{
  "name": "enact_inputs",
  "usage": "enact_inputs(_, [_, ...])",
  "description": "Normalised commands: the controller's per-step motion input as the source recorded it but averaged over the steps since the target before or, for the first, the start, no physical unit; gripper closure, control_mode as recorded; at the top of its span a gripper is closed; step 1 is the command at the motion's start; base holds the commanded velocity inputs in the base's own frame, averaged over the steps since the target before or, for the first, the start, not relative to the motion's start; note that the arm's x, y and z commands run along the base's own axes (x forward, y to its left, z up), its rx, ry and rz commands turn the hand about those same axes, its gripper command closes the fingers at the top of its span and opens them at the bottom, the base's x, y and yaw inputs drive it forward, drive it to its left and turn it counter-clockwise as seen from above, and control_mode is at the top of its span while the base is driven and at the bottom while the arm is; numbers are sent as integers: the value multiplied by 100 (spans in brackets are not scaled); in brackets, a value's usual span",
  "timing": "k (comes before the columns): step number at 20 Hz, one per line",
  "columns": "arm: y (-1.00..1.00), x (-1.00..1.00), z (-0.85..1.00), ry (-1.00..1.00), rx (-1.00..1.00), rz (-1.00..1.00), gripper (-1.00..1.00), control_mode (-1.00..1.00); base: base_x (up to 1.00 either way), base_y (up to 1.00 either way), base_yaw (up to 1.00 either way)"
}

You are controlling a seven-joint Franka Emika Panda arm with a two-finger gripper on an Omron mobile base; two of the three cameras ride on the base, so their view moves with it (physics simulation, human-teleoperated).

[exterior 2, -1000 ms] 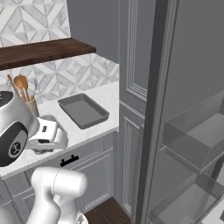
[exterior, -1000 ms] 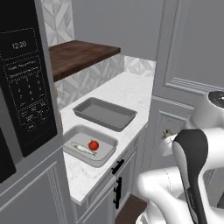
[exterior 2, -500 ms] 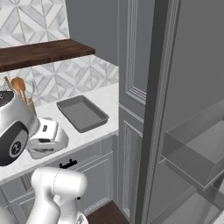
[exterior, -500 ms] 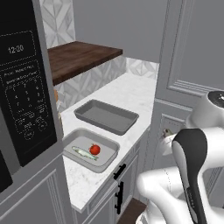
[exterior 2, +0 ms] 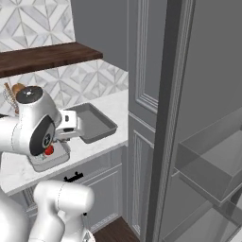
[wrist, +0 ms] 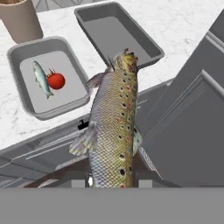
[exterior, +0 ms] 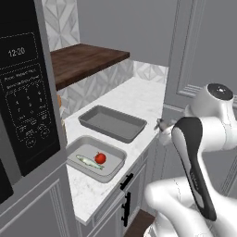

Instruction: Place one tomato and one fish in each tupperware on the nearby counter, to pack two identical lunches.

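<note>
Left base view: microwave point(exterior: 23, 92) clock reads 12:20 (keypad labels illegible).

Kitchen: microwave point(exterior: 23, 92), marble counter point(exterior: 139, 97), cabinets point(exterior: 115, 208).

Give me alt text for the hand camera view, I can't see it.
A spotted brown fish held by the jaws rises up the middle. Beyond it on the white counter sit two grey tupperware trays: the nearer tupperware holds a small fish and a tomato, the farther tupperware nothing.

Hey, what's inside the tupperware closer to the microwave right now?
The nearer tupperware holds one red tomato and one small silvery fish, side by side on its floor. Nothing covers them; the tray floor around them is bare.
</note>
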Motion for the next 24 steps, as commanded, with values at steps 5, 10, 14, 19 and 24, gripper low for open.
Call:
enact_inputs(5, [37, 100, -5, 4, -3, 6, 100, -100, 0, 0, 0])
enact_inputs(10, [40, 100, -50, 15, -5, 0, 100, -100, 0, 0, 0])
enact_inputs(14, [1, 100, -80, 28, -4, 0, 100, -100, 0, 0, 0])
enact_inputs(19, [0, 76, -40, 2, -1, 6, 100, -100, 0, 0, 0])
enact_inputs(24, [10, 96, -2, -1, 0, 6, 100, -100, 0, 0, 0])
